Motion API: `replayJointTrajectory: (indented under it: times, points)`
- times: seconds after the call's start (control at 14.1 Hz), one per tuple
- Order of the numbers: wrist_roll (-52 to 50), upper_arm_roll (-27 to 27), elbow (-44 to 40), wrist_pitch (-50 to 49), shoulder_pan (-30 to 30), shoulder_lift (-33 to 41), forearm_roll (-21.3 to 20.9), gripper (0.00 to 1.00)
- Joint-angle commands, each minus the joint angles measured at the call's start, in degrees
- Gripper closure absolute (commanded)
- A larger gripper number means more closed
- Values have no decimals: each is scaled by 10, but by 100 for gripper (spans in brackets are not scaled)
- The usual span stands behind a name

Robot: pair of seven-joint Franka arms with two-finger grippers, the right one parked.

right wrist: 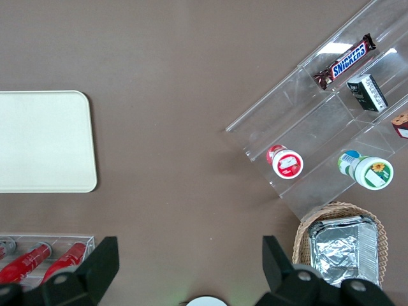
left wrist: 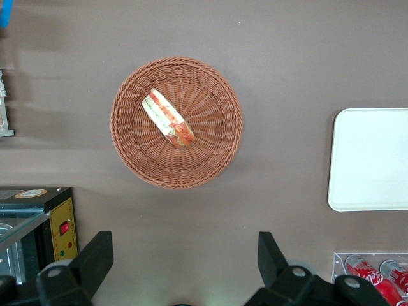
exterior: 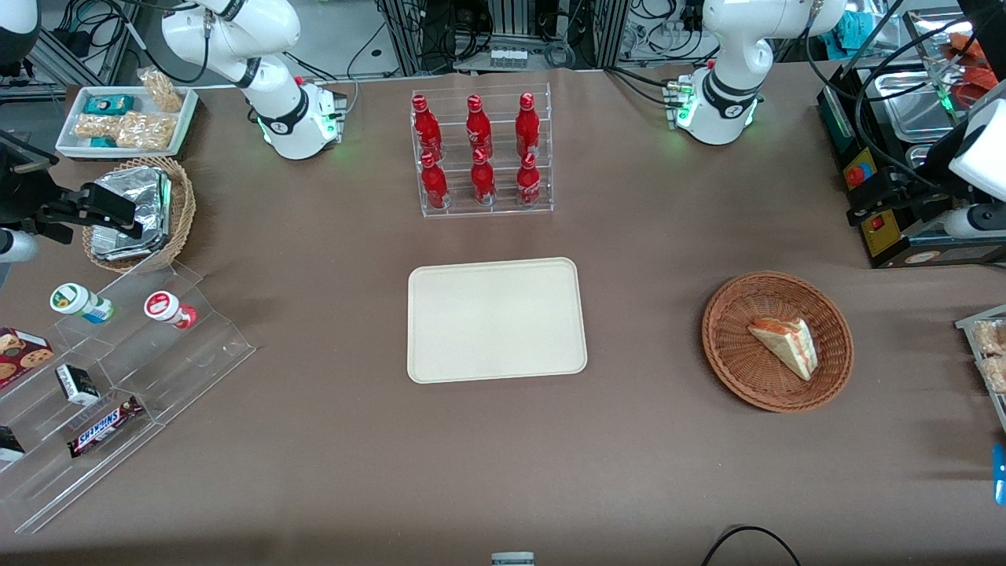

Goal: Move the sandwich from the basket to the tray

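The sandwich (exterior: 786,346), a pale wedge with red-orange and green filling, lies in the reddish-brown wicker basket (exterior: 743,373) toward the working arm's end of the table. The cream tray (exterior: 495,318) sits at the table's middle with nothing on it. My left gripper (exterior: 871,206) hangs high above the table, farther from the front camera than the basket, beside a black control box. In the left wrist view the gripper (left wrist: 185,255) is open and empty, with the sandwich (left wrist: 167,118), basket (left wrist: 213,137) and an edge of the tray (left wrist: 373,159) in sight.
A clear rack of red bottles (exterior: 481,153) stands farther back than the tray. A black and yellow control box (exterior: 888,228) sits by the gripper. A clear step stand with snacks (exterior: 118,369), a tan basket of foil packs (exterior: 141,212) and a white snack tray (exterior: 126,118) lie toward the parked arm's end.
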State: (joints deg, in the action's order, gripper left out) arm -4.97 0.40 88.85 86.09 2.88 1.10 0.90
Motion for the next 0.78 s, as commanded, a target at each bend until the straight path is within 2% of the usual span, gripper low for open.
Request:
replayJointTrajectory:
  times: [0.0,0.71]
  points:
    - [7,3,-13,-13,1,-2,4,0]
    - [7,3,-9,-17,1,-7,1,0]
